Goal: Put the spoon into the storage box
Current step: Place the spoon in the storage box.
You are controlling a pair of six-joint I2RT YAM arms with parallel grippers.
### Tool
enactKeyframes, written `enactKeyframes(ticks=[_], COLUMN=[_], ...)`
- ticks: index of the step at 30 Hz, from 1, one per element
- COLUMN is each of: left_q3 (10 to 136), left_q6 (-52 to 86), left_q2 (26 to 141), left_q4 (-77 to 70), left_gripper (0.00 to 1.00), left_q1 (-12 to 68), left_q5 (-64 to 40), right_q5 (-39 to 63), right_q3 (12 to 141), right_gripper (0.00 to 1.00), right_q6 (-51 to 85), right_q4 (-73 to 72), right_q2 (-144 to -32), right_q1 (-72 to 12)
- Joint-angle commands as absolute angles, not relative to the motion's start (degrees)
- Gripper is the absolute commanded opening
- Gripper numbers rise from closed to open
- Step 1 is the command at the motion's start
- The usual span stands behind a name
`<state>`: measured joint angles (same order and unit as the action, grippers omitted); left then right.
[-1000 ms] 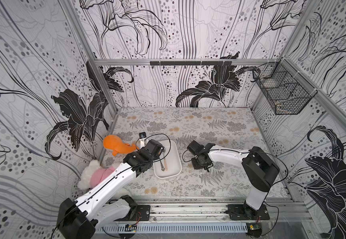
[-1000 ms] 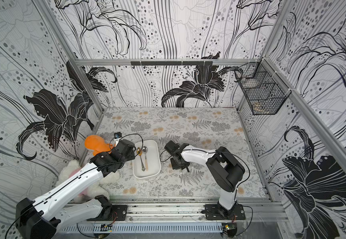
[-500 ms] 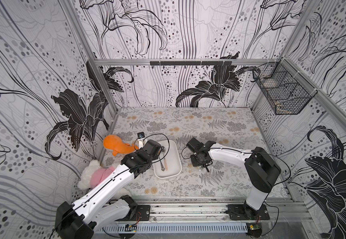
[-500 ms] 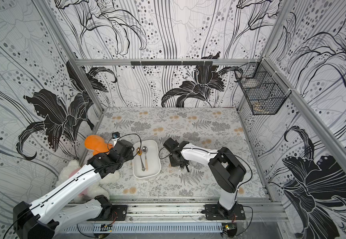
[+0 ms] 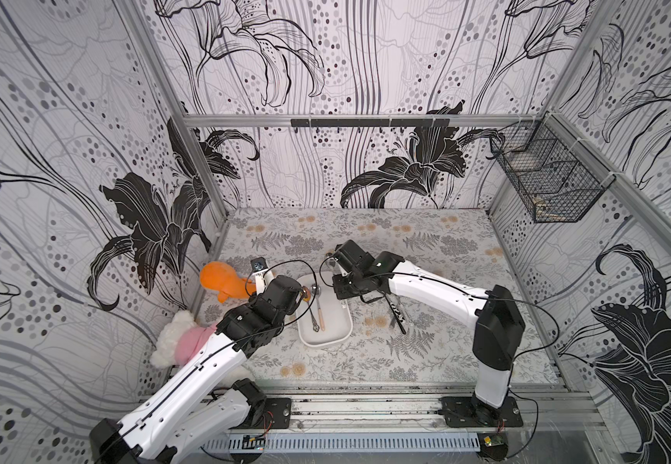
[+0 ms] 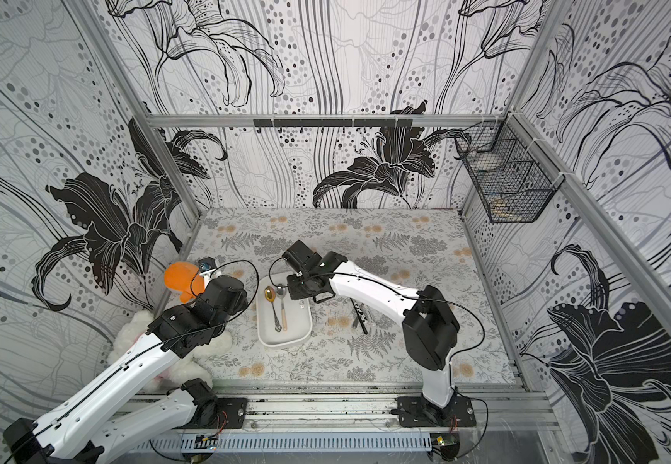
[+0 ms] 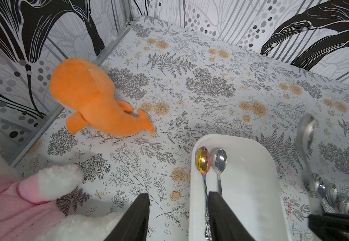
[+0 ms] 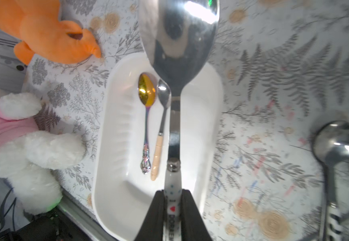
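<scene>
Right wrist shows right hand [image 8: 172,198] pinching spoon [image 8: 178,41], handle lettered "DOR".

Tops overhead; wrists (close) share storage box [image 7: 253,187] [image 8: 119,146].

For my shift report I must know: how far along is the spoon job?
Done: a gold-bowled spoon and a beige-handled spoon lie in the storage box. In hand: the right jaws grip a large spoon, aloft at the box's far end. Remaining: release it inside; a striped-handled spoon waits on the table.
</scene>
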<state>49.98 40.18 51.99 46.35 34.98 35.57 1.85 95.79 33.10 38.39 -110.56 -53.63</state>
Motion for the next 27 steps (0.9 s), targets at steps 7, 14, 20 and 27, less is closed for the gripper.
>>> enactKeyframes(ticks=[7, 14, 20, 27], left_q3=[49.61, 49.48, 49.5, 49.48], left_q6=[40.4, 40.43, 40.42, 40.21], left_q2=[51.9, 52.16, 52.65, 52.98], left_q4=[45.62, 45.49, 45.61, 45.48], left_gripper=[0.52, 0.52, 0.53, 0.53], left_q1=[34.69, 34.66, 34.72, 34.71], left_q5=[37.87, 37.57, 37.44, 37.28], right_q5=[4.17, 3.96, 1.29, 2.99], right_q3=[102.61, 101.22, 99.91, 98.53], right_gripper=[0.12, 0.12, 0.13, 0.14], right_q6=[36.64, 37.44, 38.24, 39.29], right_q4=[39.31, 38.28, 38.61, 36.76], right_q2=[-121.3, -123.5, -124.56, -126.45], right_q1=[-55.03, -55.09, -55.11, -55.1])
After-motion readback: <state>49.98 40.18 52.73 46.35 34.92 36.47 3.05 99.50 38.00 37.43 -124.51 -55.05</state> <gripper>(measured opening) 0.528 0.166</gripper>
